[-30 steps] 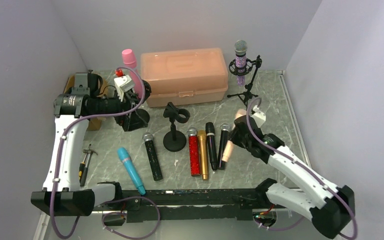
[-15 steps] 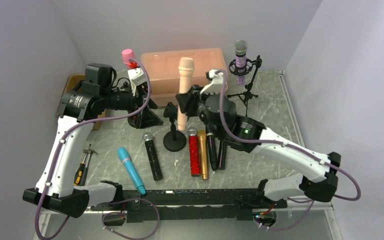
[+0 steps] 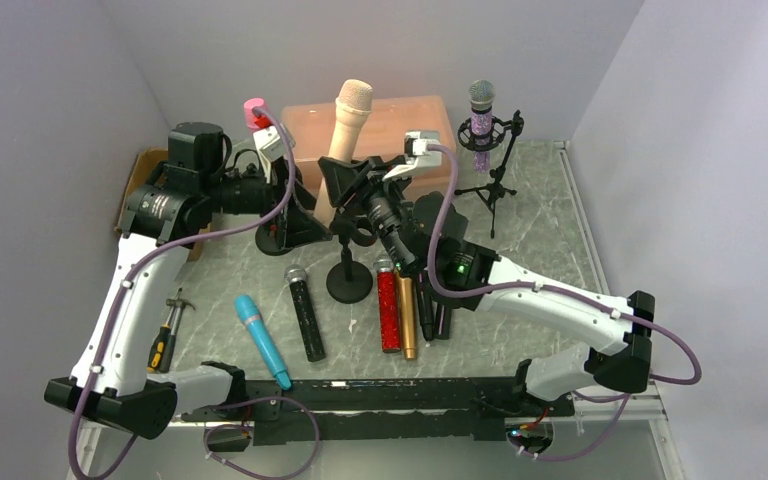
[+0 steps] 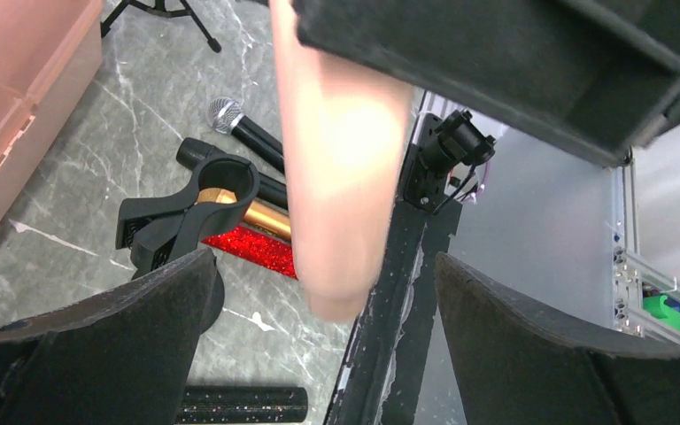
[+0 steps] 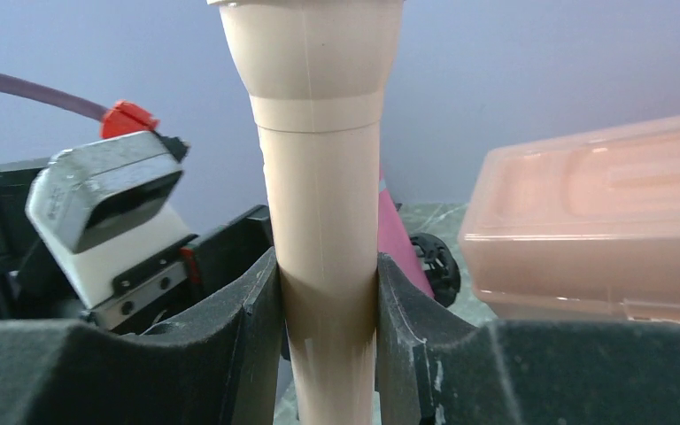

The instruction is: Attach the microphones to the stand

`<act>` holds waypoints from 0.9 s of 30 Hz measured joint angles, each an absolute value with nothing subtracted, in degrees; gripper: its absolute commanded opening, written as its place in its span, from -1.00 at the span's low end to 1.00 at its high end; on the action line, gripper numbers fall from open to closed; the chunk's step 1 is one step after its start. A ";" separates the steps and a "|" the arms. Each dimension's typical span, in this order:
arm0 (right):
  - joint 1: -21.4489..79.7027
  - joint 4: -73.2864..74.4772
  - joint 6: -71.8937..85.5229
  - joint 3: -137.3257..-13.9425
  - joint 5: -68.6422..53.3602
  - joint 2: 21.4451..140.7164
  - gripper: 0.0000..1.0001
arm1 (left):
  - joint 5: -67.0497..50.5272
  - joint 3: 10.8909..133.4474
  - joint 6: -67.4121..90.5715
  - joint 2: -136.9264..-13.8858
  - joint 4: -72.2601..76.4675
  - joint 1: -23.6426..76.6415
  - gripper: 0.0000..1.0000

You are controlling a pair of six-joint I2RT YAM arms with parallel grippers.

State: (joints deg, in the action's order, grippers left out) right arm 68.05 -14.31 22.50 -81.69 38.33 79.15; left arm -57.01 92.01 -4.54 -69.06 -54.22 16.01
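Clamping the peach plastic stick microphone [image 3: 343, 135] upright by its handle in the right tool [image 5: 323, 336], head raised before the peach plastic case [image 3: 405, 112], beside the black clip stand [image 3: 349, 285] on the grey marbled counter [image 3: 550, 240], and holding the wide-spread left tool [image 4: 328, 292] either side of its lower end, untouching.

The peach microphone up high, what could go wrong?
It might slip: the right gripper pinches the smooth peach microphone around mid-handle, a long part of it hanging below. Its bottom end looks off to one side of the stand clip, so it could miss and tip the stand. The open left gripper is close; they might bump.
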 measured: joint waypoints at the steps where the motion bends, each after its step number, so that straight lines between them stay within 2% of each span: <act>1: 68.20 -15.16 22.50 -81.69 38.24 79.35 -1.00 | -57.10 91.90 -4.16 -69.23 -53.56 16.01 0.99; 3: 68.45 -16.36 22.57 -81.69 37.93 79.88 -1.00 | -57.36 91.42 -3.49 -69.36 -52.49 16.01 0.99; 4: 68.47 -16.80 22.65 -81.69 37.69 80.25 -1.00 | -57.58 91.09 -3.22 -69.38 -51.94 16.01 0.94; 5: 68.45 -17.10 22.76 -81.69 37.32 80.64 -1.00 | -57.84 90.80 -2.87 -69.38 -51.24 16.01 0.80; 6: 68.45 -17.23 22.96 -81.69 37.06 81.03 -1.00 | -58.22 90.45 -2.33 -69.38 -50.35 16.01 0.59; 11: 68.45 -17.19 24.25 -81.67 35.70 81.95 -1.00 | -58.83 89.97 -2.35 -69.38 -48.62 16.01 -0.80; 12: 68.34 -16.99 24.18 -81.67 35.48 81.95 -0.94 | -58.46 89.95 -2.63 -69.38 -48.60 15.97 -0.95; 13: 68.05 -16.84 24.25 -81.65 35.14 81.91 -0.84 | -58.37 89.93 -2.55 -69.38 -48.60 15.94 -1.00; 17: 63.18 -10.72 28.58 -84.12 25.47 82.59 0.02 | -55.33 89.73 -3.03 -69.47 -48.49 15.70 -1.00; 19: 59.99 -7.29 31.31 -86.54 18.65 83.68 0.20 | -54.08 89.73 -3.77 -69.78 -48.01 15.22 -1.00; 22: 55.72 -4.69 33.76 -88.14 11.16 84.71 0.26 | -53.76 89.62 -4.86 -70.15 -48.93 15.73 -1.00; 27: 54.68 -1.61 34.59 -89.93 6.42 86.04 0.10 | -54.30 89.58 -7.88 -71.02 -51.09 15.99 -1.00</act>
State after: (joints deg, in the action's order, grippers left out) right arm 54.68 -1.61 34.59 -89.93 6.42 86.04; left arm -54.30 89.58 -7.88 -71.02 -51.09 15.99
